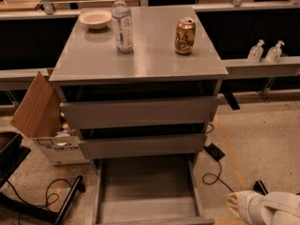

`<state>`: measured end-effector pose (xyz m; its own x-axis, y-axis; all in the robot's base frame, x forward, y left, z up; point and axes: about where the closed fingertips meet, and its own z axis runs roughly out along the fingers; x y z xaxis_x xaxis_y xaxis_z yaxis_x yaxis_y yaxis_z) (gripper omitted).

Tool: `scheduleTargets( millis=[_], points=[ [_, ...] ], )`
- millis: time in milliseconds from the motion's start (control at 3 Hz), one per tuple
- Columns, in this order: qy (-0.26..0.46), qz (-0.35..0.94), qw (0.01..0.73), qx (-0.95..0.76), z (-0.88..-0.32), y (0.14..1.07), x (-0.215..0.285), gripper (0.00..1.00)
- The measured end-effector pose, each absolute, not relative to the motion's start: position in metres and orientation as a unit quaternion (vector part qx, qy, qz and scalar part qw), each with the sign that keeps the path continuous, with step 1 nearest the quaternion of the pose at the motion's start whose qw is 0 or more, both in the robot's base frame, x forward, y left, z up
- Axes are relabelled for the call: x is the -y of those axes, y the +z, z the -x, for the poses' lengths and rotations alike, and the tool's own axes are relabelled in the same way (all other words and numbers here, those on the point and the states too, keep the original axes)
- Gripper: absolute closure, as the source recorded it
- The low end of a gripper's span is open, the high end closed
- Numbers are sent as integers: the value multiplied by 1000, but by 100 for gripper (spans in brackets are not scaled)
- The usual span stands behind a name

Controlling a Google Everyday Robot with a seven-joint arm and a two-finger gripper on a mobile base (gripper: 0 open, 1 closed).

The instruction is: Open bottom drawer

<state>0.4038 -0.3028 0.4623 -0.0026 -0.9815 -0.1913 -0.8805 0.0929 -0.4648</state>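
Note:
The grey cabinet [140, 55] has three handleless drawers. The bottom drawer [145, 191] is pulled far out toward me, and its plain shallow grey tray is in full view with nothing in it. Its front panel sits at the lower frame edge. The middle drawer front [140, 145] and the top drawer front [138, 111] are each slightly out. A white arm segment [267, 207] shows at the lower right, to the right of the open drawer. The gripper itself is in view there too.
On the cabinet top stand a white bowl [95, 18], a water bottle [122, 22] and a brown can [185, 35]. An open cardboard box [47, 125] stands at the left. Cables [213, 172] lie on the floor at the right. Two pump bottles [265, 51] stand on a ledge.

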Motion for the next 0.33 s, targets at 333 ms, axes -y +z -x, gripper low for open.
scheduleTargets(
  millis=[333],
  points=[
    [-145,664,295,-671,-396,528,286,88]
  ],
)
